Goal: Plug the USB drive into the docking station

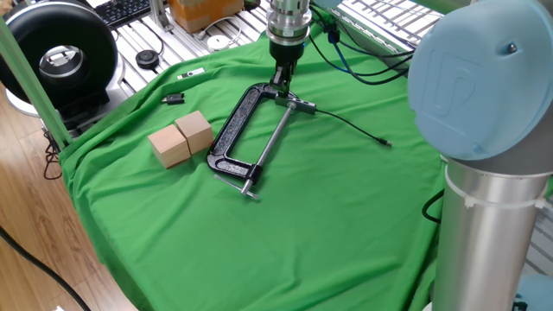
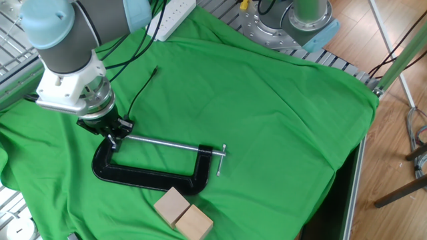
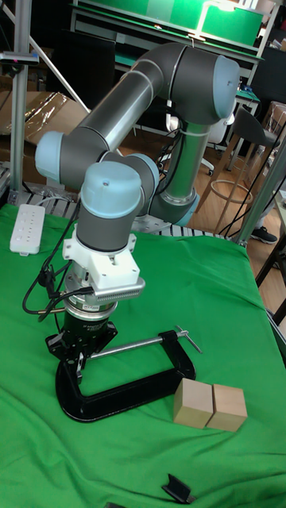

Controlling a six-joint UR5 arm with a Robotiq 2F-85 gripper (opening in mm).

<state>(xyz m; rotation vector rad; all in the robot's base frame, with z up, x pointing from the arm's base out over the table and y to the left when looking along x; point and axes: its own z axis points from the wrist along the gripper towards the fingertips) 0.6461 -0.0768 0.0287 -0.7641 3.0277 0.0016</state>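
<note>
The docking station [image 1: 300, 106] is a slim grey adapter lying on the green cloth, and its thin black cable [image 1: 350, 126] runs right to a small plug. My gripper [image 1: 281, 86] points straight down at the adapter's left end, just over the top of the black C-clamp [image 1: 244, 130]. Its fingers are drawn close together. The USB drive is hidden between them and behind the gripper body. In the other fixed view the gripper [image 2: 111, 135] stands at the clamp's left end, with the cable [image 2: 140, 92] leading away behind it. In the tall fixed view the gripper [image 3: 80, 355] is low over the clamp.
Two wooden blocks [image 1: 180, 138] stand left of the clamp. A small black piece [image 1: 175, 99] and a white tag [image 1: 192, 74] lie near the cloth's far left edge. A white power strip [image 2: 170, 17] lies at the back. The clamp's screw bar [image 2: 175, 145] runs beside the gripper.
</note>
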